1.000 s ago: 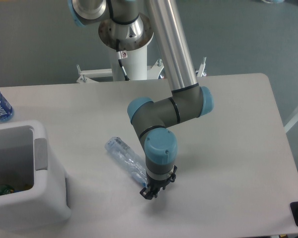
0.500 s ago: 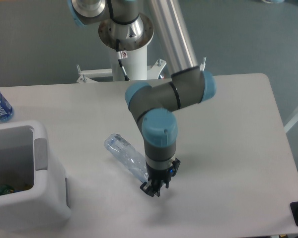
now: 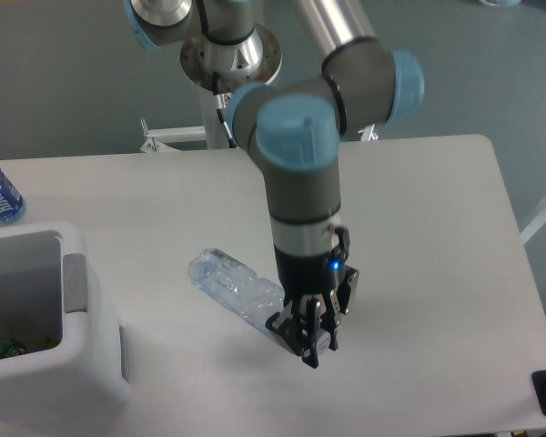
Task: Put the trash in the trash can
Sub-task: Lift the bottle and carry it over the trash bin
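Claw: the gripper (image 3: 305, 339), lower centre of the frame, is clamped on one end of the crushed clear bottle (image 3: 232, 285).
Bottle: slants up and left from the fingers toward mid-frame, apparently lifted off the table (image 3: 437, 228).
Trash can: white bin (image 3: 82, 364) at the lower left, its opening facing up, well apart from the bottle.
Doing it well: carry high enough that the free end clears the bin's near wall, and let go only once most of the bottle is over the opening.
Risk: an end grip on thin plastic may slip or swing.
Hard to see: the held end is buried between the fingers; the bin's contents are dark and indistinct; no white wrapper can be made out.
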